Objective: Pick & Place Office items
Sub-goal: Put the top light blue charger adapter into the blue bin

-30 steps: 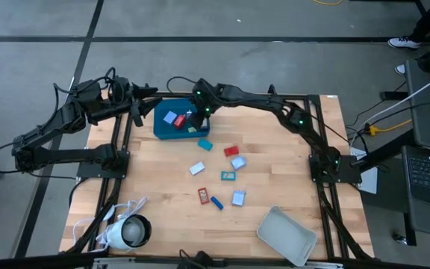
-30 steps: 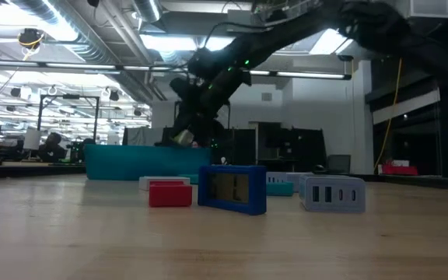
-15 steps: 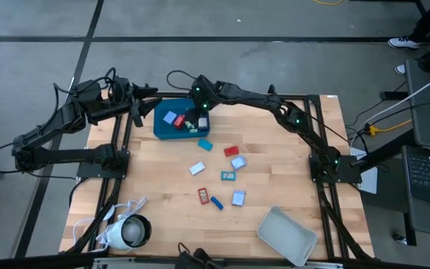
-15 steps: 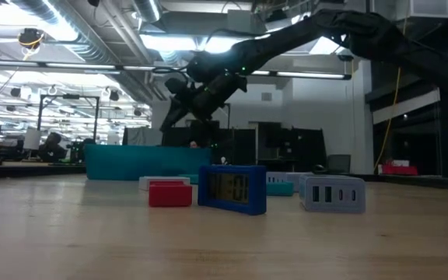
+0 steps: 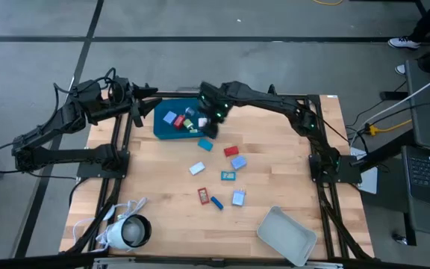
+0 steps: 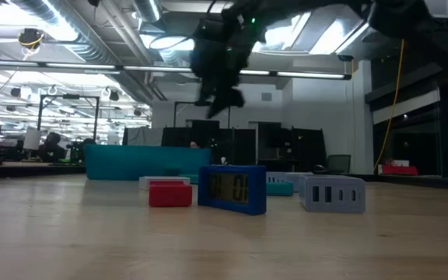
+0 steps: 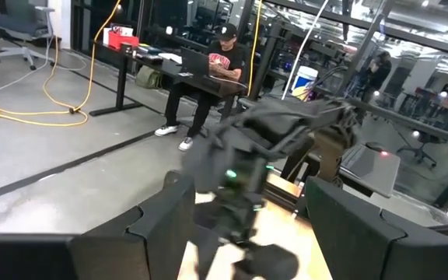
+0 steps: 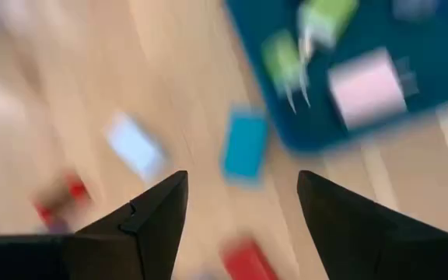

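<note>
Small coloured block-like office items are lying mid-table on the pale wooden table. A teal rectangular tray is sitting at the far edge, the right gripper hovering beside it.

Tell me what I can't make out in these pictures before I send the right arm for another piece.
- Pieces inside the teal tray: the low view shows only its near wall; from above the right gripper covers one end.
- Right wrist view: motion blur smears the pieces, so shapes are unclear.
- Loose pieces from above: too small to identify.
- Left gripper: its wrist view shows the right arm, and only part of the table.
</note>
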Robot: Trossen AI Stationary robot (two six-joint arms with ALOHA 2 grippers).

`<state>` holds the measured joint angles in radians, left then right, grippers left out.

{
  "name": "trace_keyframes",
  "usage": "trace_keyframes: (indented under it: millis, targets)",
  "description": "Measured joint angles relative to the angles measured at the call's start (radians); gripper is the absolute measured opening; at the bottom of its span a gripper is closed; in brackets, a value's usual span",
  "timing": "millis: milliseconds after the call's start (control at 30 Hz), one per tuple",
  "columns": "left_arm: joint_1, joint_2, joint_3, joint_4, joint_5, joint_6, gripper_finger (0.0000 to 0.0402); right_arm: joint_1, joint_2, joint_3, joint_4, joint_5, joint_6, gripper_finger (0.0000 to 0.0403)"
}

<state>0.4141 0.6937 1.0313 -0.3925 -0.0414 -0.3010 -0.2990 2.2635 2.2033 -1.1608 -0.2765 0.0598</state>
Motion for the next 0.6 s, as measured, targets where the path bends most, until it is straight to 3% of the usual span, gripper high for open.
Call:
trace_keyframes:
  millis: [133,433,600]
  targets:
    - [0.000,0.000,0.000,0.000,0.000,0.009,0.0239,0.045,-0.059,-0.107,-0.122,0.046,-0.101,0.0247]
    - [0.000,0.000,0.000,0.000,0.000,0.009,0.0239,0.108,-0.306,-0.562,0.059,0.025,-0.245,0.0247]
    - [0.000,0.000,0.000,0.000,0.001,0.004,0.0239,0.121,-0.364,-0.704,0.061,0.054,-0.382,0.0247]
